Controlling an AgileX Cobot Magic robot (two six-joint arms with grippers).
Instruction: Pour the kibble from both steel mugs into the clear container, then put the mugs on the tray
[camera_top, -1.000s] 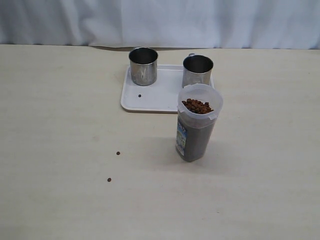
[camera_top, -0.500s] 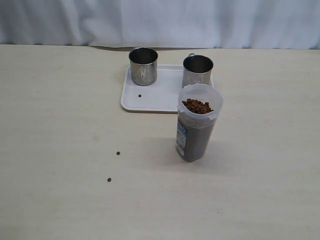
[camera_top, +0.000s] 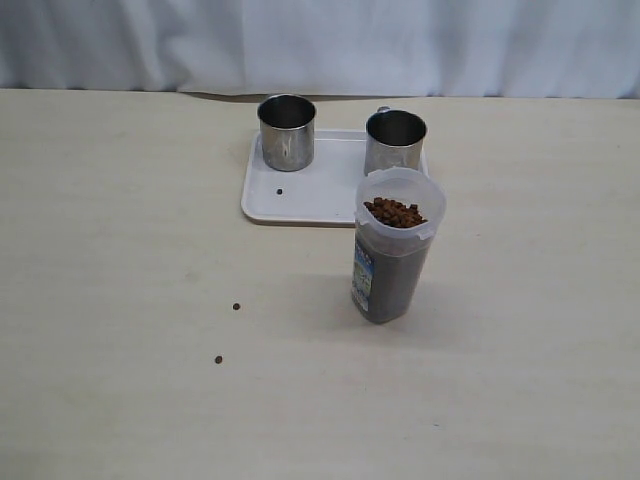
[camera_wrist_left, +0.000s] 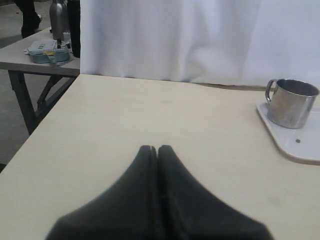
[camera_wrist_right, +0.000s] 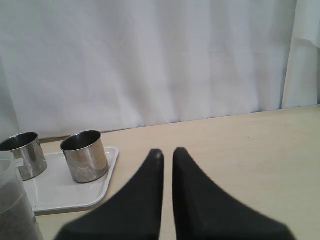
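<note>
The left gripper (camera_wrist_left: 157, 148) and right gripper (camera_wrist_right: 167, 152) are both closed on nothing, well apart from the mugs (camera_top: 287, 132) standing on the tray (camera_top: 320, 195) ahead, with the container (camera_top: 390, 270) of kibble (camera_top: 394, 212) nearer the right one.

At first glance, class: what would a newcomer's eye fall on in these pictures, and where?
The clear container, filled nearly to its rim with reddish-brown kibble, stands in the middle of the table. Just behind it, two shiny steel mugs stand upright on the white tray. Two stray pellets lie on the table, left of it in the exterior view.
</note>
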